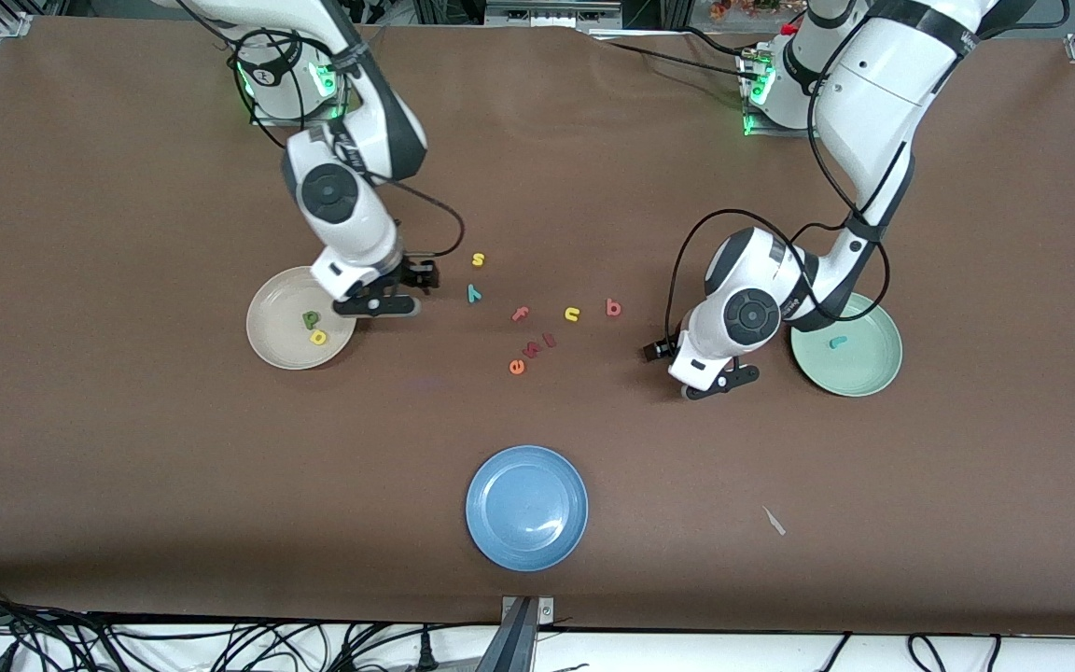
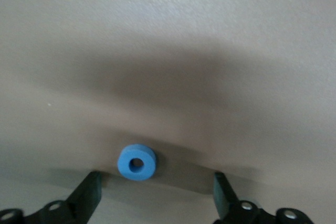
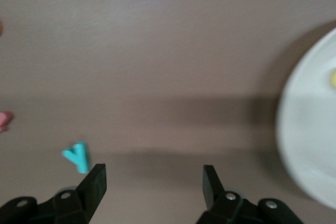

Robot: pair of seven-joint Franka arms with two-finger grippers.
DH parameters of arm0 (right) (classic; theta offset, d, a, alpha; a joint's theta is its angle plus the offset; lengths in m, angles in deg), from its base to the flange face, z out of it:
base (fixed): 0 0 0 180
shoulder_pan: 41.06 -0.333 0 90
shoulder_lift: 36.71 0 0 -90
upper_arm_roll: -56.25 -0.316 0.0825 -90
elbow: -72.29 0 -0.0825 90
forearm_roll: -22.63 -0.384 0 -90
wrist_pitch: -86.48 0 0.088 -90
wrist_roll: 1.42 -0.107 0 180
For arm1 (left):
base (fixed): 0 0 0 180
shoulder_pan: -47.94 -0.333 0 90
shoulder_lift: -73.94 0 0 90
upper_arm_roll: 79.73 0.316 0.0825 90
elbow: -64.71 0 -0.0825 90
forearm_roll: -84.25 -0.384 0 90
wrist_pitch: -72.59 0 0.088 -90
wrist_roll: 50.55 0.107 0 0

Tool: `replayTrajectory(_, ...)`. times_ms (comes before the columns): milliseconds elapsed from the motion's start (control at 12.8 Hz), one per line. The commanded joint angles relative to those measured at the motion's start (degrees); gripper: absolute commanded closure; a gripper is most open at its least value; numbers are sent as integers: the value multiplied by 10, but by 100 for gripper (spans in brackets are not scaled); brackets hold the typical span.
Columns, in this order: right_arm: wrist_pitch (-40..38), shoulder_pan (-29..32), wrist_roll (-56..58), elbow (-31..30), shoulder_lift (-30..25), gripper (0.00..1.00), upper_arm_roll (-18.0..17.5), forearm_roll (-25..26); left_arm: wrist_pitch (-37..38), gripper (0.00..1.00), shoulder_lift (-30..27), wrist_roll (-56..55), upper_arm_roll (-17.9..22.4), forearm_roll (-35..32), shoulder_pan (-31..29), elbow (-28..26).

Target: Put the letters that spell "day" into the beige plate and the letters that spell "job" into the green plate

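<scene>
Beige plate (image 1: 269,341) holds the green d (image 1: 311,319) and yellow a (image 1: 318,337). Right tool (image 3: 152,182), released and empty, hangs just beside that plate, teal y (image 1: 474,293) near it on the bench (image 1: 127,467). Left tool (image 2: 157,187), released, hangs over the blue o (image 2: 137,162). Green plate (image 1: 873,378) holds what appears to be the teal j (image 1: 838,343). Red-pink b (image 1: 613,307) lies on the bench.

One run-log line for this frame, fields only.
beige plate: green d, yellow a | green plate: teal j | left gripper: open at blue ring-shaped o | right gripper: open by teal y
</scene>
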Motion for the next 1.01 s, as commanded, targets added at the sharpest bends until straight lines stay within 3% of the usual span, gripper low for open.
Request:
replayTrajectory(0, 60, -4, -58, 0, 33, 17, -29, -9, 8, 14, 3, -2, 5, -31, -11, 8)
replayTrajectory(156, 80, -26, -87, 3, 49, 17, -29, -10, 8, 37, 4, -1, 5, -31, -13, 8)
replayTrajectory(624, 116, -59, -120, 9, 75, 17, -28, -9, 9, 93, 4, -4, 4, -31, -13, 6)
replayTrajectory(702, 116, -59, -120, 10, 76, 17, -28, -9, 10, 100, 2, -2, 4, -30, -15, 9)
replayTrajectory(936, 133, -64, -120, 12, 89, 19, -28, -3, 65, 100, -46, 20, 3, -31, -37, 13)
